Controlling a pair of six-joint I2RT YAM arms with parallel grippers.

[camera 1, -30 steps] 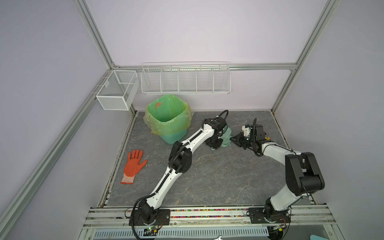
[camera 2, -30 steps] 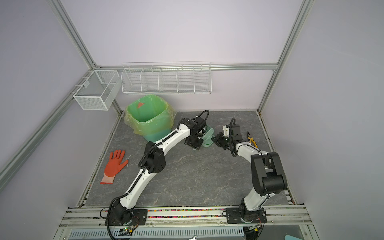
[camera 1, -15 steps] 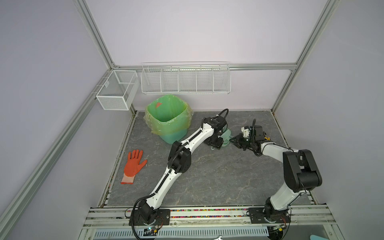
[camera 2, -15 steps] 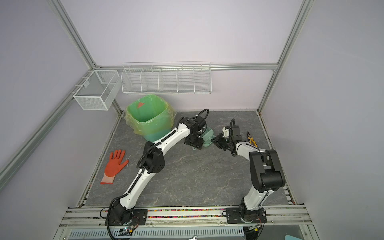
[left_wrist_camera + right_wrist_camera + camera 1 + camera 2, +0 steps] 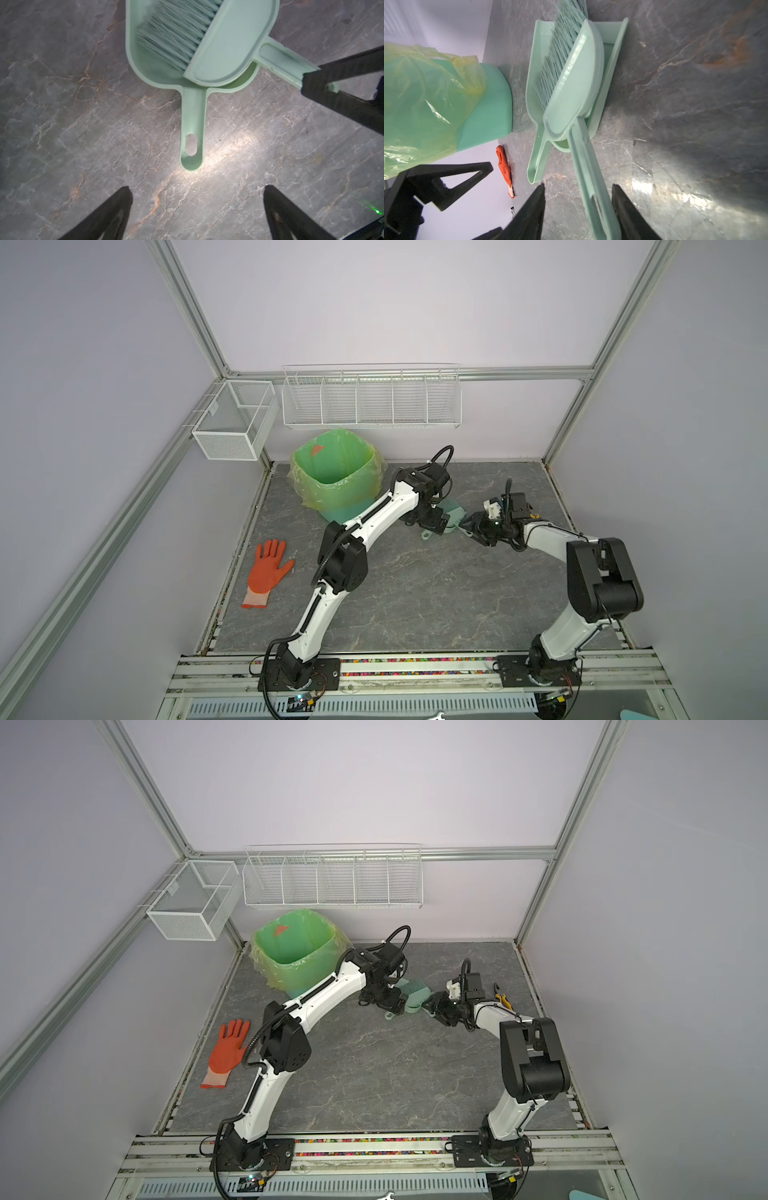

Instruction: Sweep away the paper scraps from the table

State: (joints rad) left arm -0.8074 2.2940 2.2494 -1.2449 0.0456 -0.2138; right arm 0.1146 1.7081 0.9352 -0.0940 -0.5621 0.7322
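Left gripper (image 5: 197, 188) stands spread wide and empty above the table (image 5: 415, 593), just short of the handle end of the dustpan (image 5: 158, 70). Right gripper (image 5: 578, 185) is also parted, its jaws either side of the handle of the hand brush (image 5: 577, 83) with bare surface showing on one side. It is straddling, not pinching.

Green-lined waste bin (image 5: 345, 489) occupies the far left corner. The mint dustpan lies flat just beside it, with the matching brush resting in the pan, bristles toward its open lip. An orange-red glove (image 5: 268, 568) lies at the left frame rail (image 5: 243, 539); it sits on the marble, not on the rail itself.

Paper scraps: none visible on the table or in the pan in any view. Apart from a small red-orange patch, the bin's contents cannot be made out.

Handling, as judged: such scraps would be near weightless and apt to scatter, so they are better herded by bristles than pinched. Pan and brush look like light, stiff, smooth plastic — hold mid-handle, squarely, or they may twist.

Room: the near half of the table lies open. Bin, back wall and side rails crowd the far side.
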